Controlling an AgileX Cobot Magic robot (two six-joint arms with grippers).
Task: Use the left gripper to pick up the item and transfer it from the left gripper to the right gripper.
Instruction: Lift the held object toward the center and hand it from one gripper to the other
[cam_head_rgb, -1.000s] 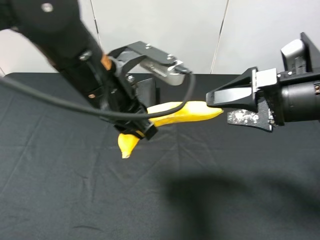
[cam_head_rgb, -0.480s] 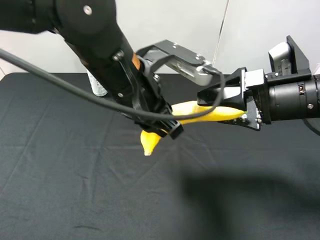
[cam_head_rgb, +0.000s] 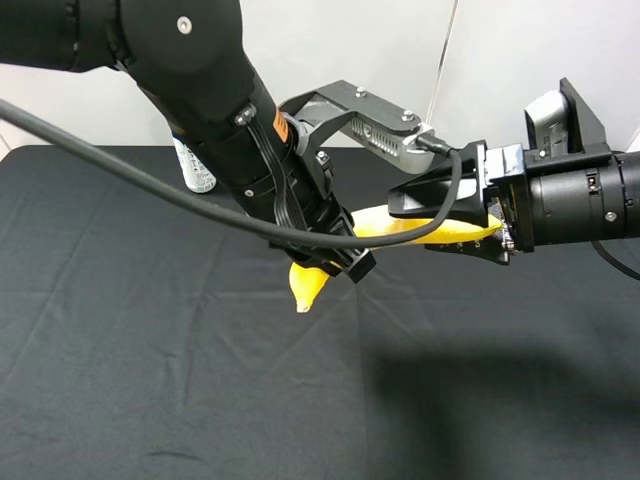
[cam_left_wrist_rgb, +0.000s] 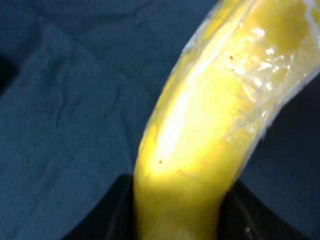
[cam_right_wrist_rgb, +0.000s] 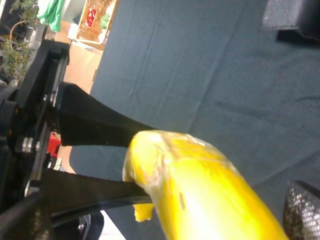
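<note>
The yellow banana (cam_head_rgb: 306, 285) hangs in the air above the black table (cam_head_rgb: 150, 380), lying roughly level with one end drooping down. My left gripper (cam_head_rgb: 345, 262) is shut on it near the drooping end; in the left wrist view the banana (cam_left_wrist_rgb: 200, 130) fills the gap between the black fingers. My right gripper (cam_head_rgb: 440, 222) is open, with one finger above and one below the banana's other end. In the right wrist view the banana (cam_right_wrist_rgb: 200, 185) lies close in front, beside a textured finger pad (cam_right_wrist_rgb: 302, 210).
A blue-capped white bottle (cam_head_rgb: 195, 168) stands at the back left, partly behind the left arm. Part of my left gripper shows above the cloth in the right wrist view. The arms cast a shadow on the cloth at front right.
The left arm has carried the banana to the right, and the right gripper has come left. The banana's end now sits between the right fingers instead of just at their tips.
</note>
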